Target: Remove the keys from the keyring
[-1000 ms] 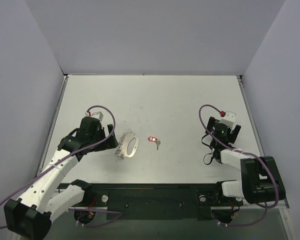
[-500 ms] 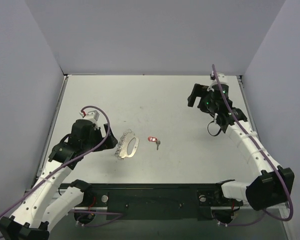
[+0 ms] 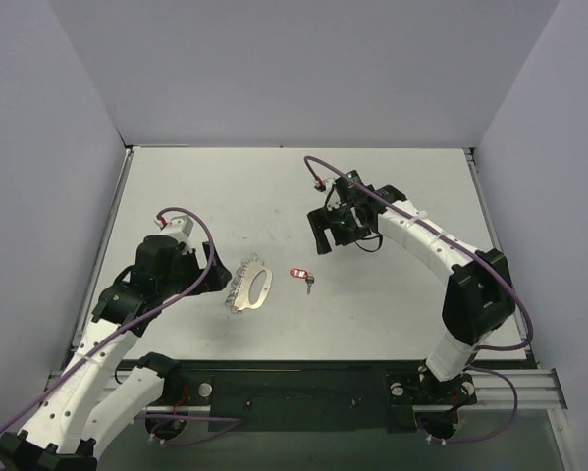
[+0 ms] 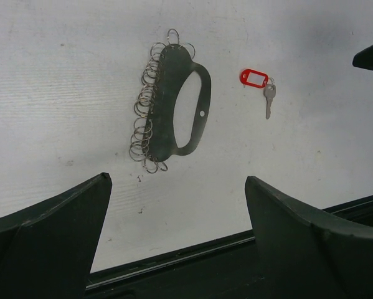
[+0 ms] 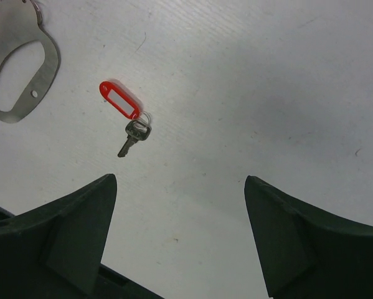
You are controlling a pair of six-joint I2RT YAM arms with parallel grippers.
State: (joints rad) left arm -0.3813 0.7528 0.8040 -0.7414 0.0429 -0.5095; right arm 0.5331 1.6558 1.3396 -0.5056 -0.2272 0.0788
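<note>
Beneath the wide, empty right hand [image 5: 179, 182], the key [image 5: 129, 141] shows its ring [image 5: 145, 118], indistinct overhead; left hand [image 4: 177, 180] wide too.

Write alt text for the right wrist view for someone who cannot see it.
A small grey key, joined by a little ring to a red tag, lies on the white table beyond the open right claw, whose dark fingers frame the bottom edge. A metal plate with an oval cutout shows at top left.
</note>
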